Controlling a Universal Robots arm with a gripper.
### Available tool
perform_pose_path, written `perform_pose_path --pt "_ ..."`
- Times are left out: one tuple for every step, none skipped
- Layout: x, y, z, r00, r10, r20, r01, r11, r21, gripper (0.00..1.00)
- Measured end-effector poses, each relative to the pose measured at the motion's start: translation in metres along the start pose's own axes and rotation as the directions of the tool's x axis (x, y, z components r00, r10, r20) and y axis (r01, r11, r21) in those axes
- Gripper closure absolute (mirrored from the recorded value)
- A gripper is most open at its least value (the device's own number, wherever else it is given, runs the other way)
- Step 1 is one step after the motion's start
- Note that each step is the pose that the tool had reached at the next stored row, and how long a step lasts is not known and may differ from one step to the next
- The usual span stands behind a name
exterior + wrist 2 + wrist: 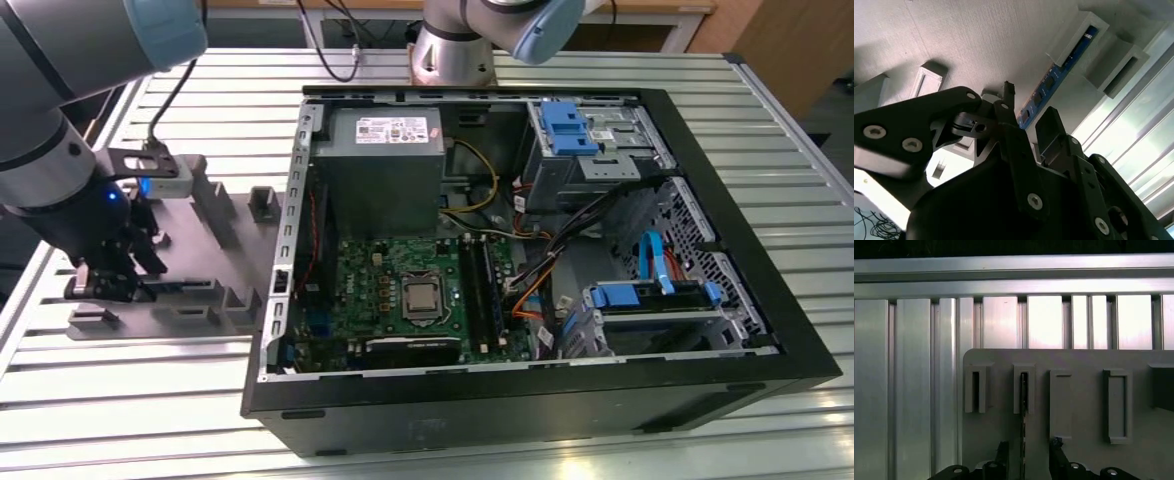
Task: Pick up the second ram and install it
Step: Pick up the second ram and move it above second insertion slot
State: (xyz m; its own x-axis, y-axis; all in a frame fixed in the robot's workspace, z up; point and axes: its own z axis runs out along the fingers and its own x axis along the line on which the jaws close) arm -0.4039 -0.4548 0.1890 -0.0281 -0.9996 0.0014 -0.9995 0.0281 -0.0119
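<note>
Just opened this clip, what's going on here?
A robot arm holds its gripper low over the grey holder plate, which lies beside the open computer case on the exterior view's left. The gripper is open, with one finger on each side of the second ram. The ram sits on edge in the plate's slots. It is not yet gripped or lifted, and the motherboard lies inside the case, away from the gripper.

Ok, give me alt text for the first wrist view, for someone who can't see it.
The gripper, jaws open, straddles the second ram, a thin dark board standing on edge in a slot of a grey holder plate. The plate rests on a ribbed aluminium table.
</note>
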Motion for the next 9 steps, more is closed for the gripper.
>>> perform_pose_path --pt "0.0000 0.0000 0.0001 1.0000 0.000 0.0000 0.000 1.0000 0.0000 0.55" --pt "0.0000 0.0000 0.0003 1.0000 0.000 0.0000 0.000 1.0000 0.0000 0.57" --pt "0.0000 0.0000 0.0005 1.0000 0.000 0.0001 0.000 1.0000 0.0001 0.57" --pt "0.0000 0.0000 0.0005 1.0000 0.000 0.0000 0.000 1.0000 0.0000 0.64" --pt "0.0000 0.0000 0.0005 1.0000 0.000 0.0000 0.000 1.0000 0.0000 0.64" --pt "0.0000 0.0000 0.0005 1.0000 0.000 0.0000 0.000 1.0000 0.0000 0.64" --pt "0.0000 0.0000 0.0006 1.0000 0.000 0.0004 0.000 1.0000 0.0001 0.64" --pt "0.0001 0.0008 0.0008 1.0000 0.000 0.0010 0.000 1.0000 0.0006 0.64" --pt "0.0002 0.0018 0.0007 1.0000 0.000 0.0010 0.000 1.0000 0.0008 0.64"
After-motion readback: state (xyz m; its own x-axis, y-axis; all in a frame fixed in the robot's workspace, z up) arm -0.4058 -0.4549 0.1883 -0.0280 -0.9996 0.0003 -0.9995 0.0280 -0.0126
